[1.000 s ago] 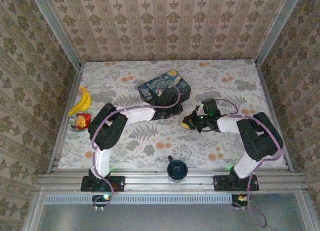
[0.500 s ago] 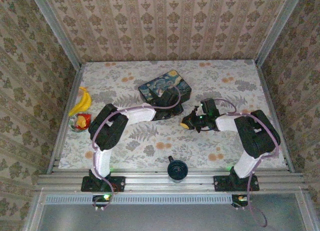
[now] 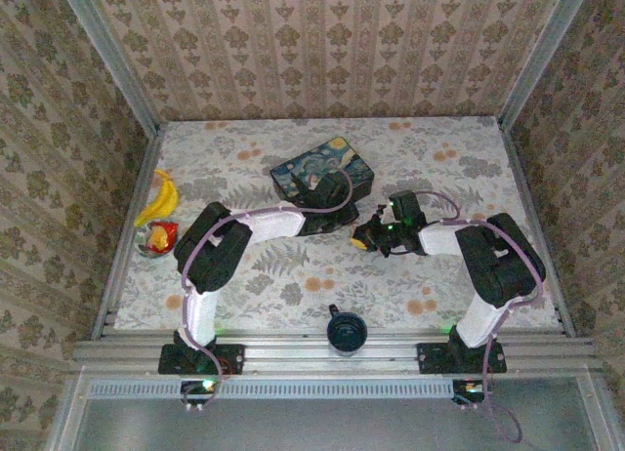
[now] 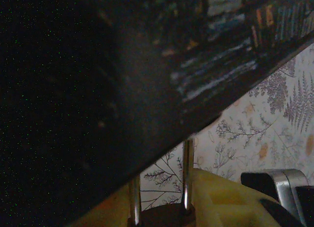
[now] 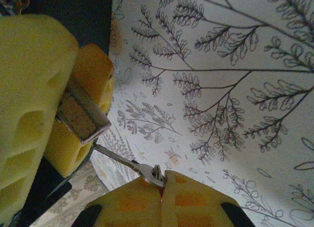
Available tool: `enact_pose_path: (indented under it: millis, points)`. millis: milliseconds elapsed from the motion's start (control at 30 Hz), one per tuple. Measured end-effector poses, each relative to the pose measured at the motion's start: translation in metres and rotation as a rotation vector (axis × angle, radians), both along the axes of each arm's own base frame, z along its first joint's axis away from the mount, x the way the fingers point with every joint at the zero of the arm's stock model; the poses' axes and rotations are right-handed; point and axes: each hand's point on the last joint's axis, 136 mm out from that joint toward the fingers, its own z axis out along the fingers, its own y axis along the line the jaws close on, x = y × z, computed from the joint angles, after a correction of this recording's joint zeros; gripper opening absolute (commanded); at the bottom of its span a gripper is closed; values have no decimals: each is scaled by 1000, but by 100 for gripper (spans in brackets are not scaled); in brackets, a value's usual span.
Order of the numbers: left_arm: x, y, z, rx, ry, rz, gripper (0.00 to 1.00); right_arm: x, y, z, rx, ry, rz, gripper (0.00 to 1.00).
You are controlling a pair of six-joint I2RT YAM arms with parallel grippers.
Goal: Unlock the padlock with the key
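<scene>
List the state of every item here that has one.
padlock: shackle closed, hooked on the box, gripped by left hand.
key: pinched in right hand, tip at the padlock.
box: lid shut.
left hand: shut on padlock.
right hand: shut on key.

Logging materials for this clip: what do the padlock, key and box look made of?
The padlock body looks like matte brass-coloured metal with a silvery edge; its shackle is a thin, glinting, steel-like rod. The key is thin, shiny, silvery metal. The box is hard and dark with painted blue strokes; wood or card, cannot tell.
</scene>
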Motion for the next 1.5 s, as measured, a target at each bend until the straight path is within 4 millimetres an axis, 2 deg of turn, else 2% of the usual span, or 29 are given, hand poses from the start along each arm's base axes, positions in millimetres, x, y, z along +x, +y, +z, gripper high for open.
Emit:
enact_pose_path:
  millis: [967, 1500]
  points:
    - [3, -2, 3, -22, -1, 14, 0, 11, -1, 1, 22, 14, -69, 0]
    - [11, -1, 5, -38, -13, 29, 0, 14, -6, 28, 66, -18, -80, 0]
